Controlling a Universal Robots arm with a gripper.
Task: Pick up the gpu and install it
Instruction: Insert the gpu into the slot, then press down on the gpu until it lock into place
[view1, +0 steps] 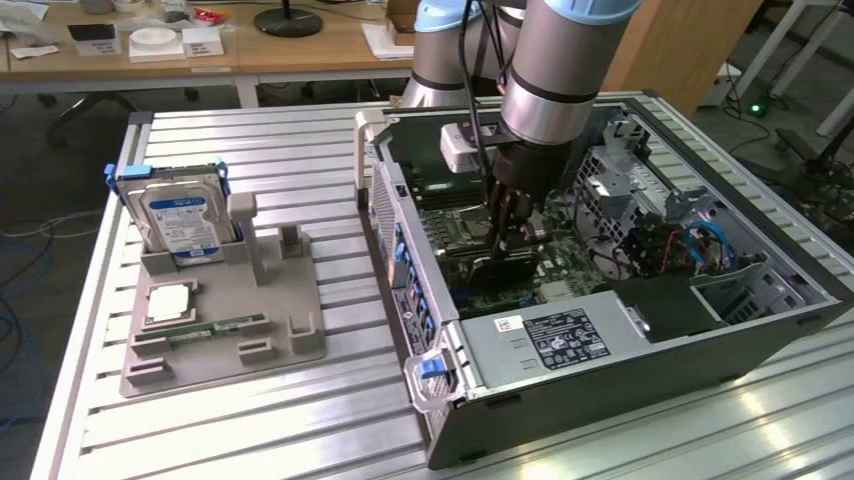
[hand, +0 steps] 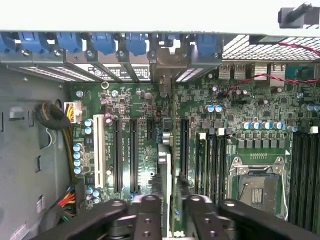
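Most of task done: gpu (hand: 167, 180) edge-on between closing gripper (hand: 169, 212) fingers, lowered inside computer case (view1: 641, 385) over motherboard (hand: 145, 130) slot, not yet visibly seated.

Grey-and-blue jointed robot arm (view1: 554, 70) enters from the top centre of the exterior view, pointing straight down. Black two-fingered gripper (view1: 511, 240) hangs at frame centre, fingers vertical. In the wrist view, black fingers (hand: 145, 215) sit at the bottom edge, close together around a thin upright card edge.
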